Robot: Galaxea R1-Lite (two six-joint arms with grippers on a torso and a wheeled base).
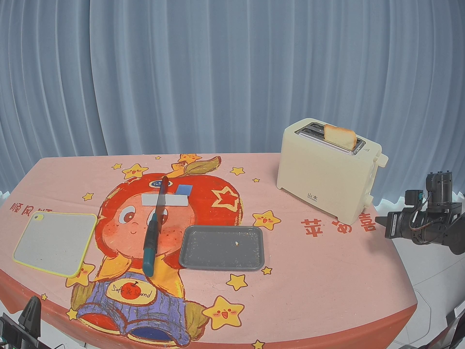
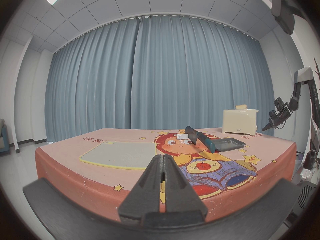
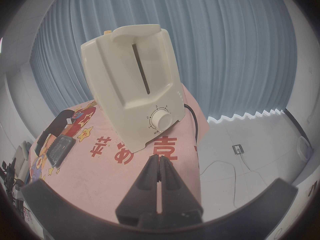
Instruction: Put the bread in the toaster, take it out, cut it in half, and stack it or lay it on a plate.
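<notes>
While the right gripper (image 3: pixel 159 159) hangs clenched and empty facing the toaster (image 1: pixel 322 175), the bread (image 1: pixel 340 136) stands in the slot above and beyond its tips; reaching without opening could knock the slice or shove the toaster. The left gripper (image 2: pixel 162 159) is clenched too.

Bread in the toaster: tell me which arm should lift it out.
Right, likely. The right gripper sits beside the toaster, where the bread stands up from the slot; the left gripper is across the table, by the cutting board.
</notes>
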